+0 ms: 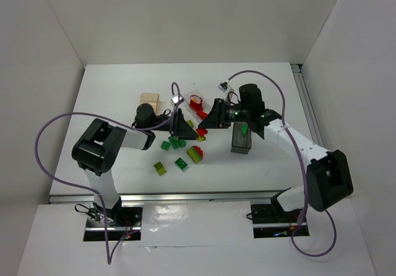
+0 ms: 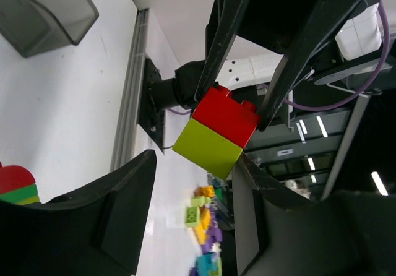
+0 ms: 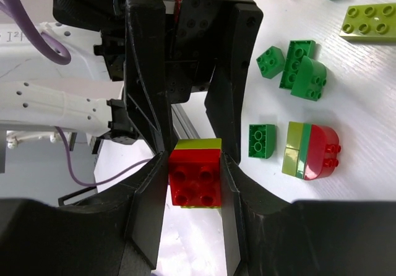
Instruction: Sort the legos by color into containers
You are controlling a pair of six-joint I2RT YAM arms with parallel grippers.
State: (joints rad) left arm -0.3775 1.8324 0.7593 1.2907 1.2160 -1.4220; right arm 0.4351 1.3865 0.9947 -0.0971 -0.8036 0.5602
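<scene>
A red brick stacked on a yellow-green one (image 3: pixel 195 176) hangs in the air, and my right gripper (image 3: pixel 194 164) is shut on its red half. From the left wrist, the same stack (image 2: pixel 216 130) sits at the tips of my left gripper (image 2: pixel 195 164). Its jaws stand apart; the yellow-green corner touches the right finger (image 2: pixel 260 208) and the left finger is off it. From above, both grippers (image 1: pixel 187 129) (image 1: pixel 207 122) meet nose to nose over the table. The tan tub (image 1: pixel 149 99), the clear tub (image 1: pixel 197 103) holding red bricks and the dark grey tub (image 1: pixel 241 141) stand behind and beside them.
Loose green bricks (image 1: pixel 175 142) (image 1: pixel 181 163), a yellow-green brick (image 1: pixel 160 169) and a domed red, green and yellow-green stack (image 1: pixel 197 154) lie on the white table in front of the grippers. The right wrist view shows that stack (image 3: pixel 309 151) beside a green brick (image 3: pixel 262 141).
</scene>
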